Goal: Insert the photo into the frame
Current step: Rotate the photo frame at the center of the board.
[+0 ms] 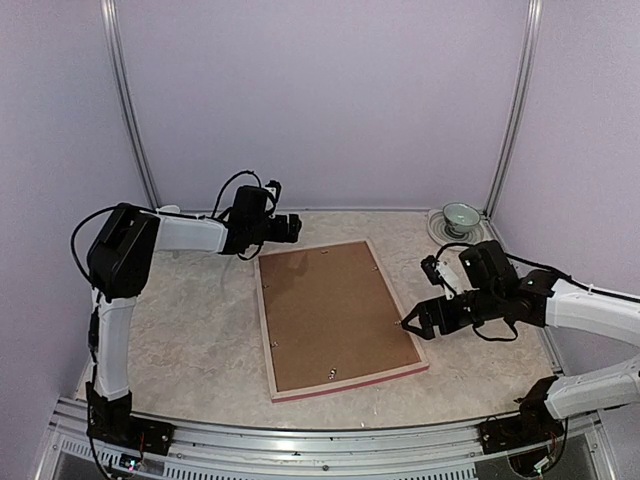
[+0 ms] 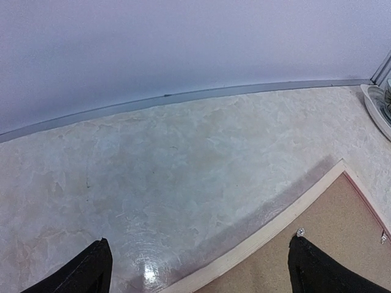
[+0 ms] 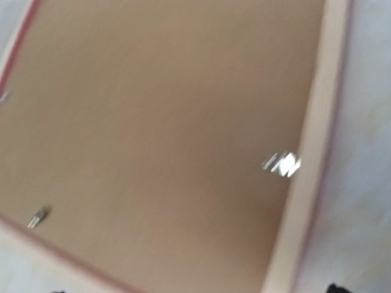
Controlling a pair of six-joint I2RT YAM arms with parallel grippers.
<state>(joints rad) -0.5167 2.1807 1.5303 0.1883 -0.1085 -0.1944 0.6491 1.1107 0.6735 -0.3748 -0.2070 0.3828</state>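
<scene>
The left gripper (image 1: 296, 228) hovers with its jaws spread wide and empty just beyond the far left corner of the large rectangular frame (image 1: 263, 312). The frame lies face down at the middle of the pale marbled table (image 1: 180, 330), showing pale wood rails and a pink outer edge along its near side. A plain brown backing board (image 1: 330, 315) fills it, pinned by small metal tabs (image 1: 398, 323). The photo shows in no view; whether it sits under the board cannot be told. The step appears to be freeing the board. That calls for one fingertip of the right gripper (image 1: 410, 321) to push the tab sideways off the board, low and slow so the frame does not skate, while the left arm could steady the far corner. The right gripper sits at the frame's right rail, near its near right corner, jaws parted, holding nothing, its tips well above the board.
</scene>
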